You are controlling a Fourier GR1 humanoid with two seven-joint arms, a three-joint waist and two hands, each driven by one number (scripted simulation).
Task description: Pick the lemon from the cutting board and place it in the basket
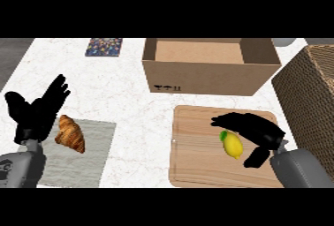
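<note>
The lemon [233, 146] lies on the cutting board [195, 152], right of its middle. Its long axis runs nearly up and down the view, and its green-tipped end points up and slightly left, partly hidden under the right hand [256, 127]. That hand is open: its fingers stretch leftward over the lemon's upper end, its thumb hangs apart at the lemon's lower right, and it holds nothing. Whether it touches the lemon cannot be told. The basket [306, 90] stands just right of the board, cut off by the view's edge. A cardboard box [209, 78] sits behind. The left hand [36, 112] rests open, fingers up, beside a croissant [70, 133] on a grey cloth [81, 165].
</note>
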